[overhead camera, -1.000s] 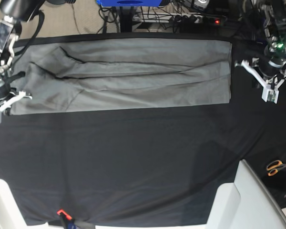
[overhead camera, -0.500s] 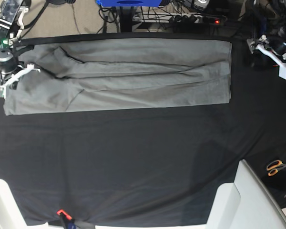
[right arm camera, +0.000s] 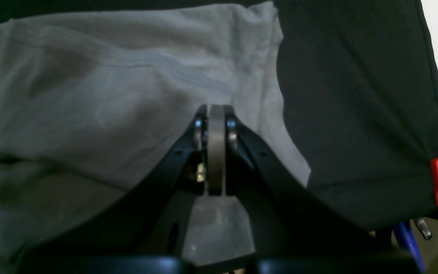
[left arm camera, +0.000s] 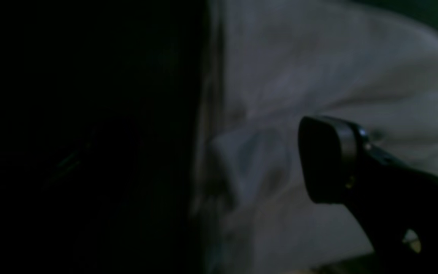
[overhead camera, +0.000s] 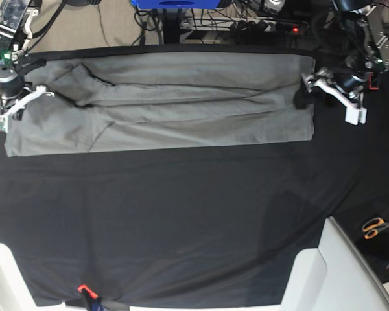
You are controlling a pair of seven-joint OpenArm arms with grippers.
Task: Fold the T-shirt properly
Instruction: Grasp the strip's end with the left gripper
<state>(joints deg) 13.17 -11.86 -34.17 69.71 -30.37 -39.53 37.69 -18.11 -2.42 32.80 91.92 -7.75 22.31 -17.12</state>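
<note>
Flat across the far half of the table [overhead camera: 181,227]: T-shirt [overhead camera: 162,103], folded into a long grey band running left to right on the black cloth. At its right edge, left gripper [overhead camera: 329,97], fingers [left arm camera: 325,160] spread wide, holding nothing. At its left end, right gripper [right arm camera: 216,114], fingers pressed together over the fabric. Scissors [overhead camera: 376,227] near right, well apart.

A robotics lab or workshop, by its fittings; the table [overhead camera: 181,227] is draped in a black cloth; a power strip [overhead camera: 259,26] with a red light and tangled cables [overhead camera: 149,23] lie on the floor behind it; orange-handled scissors [overhead camera: 376,227] sit at one side.
</note>
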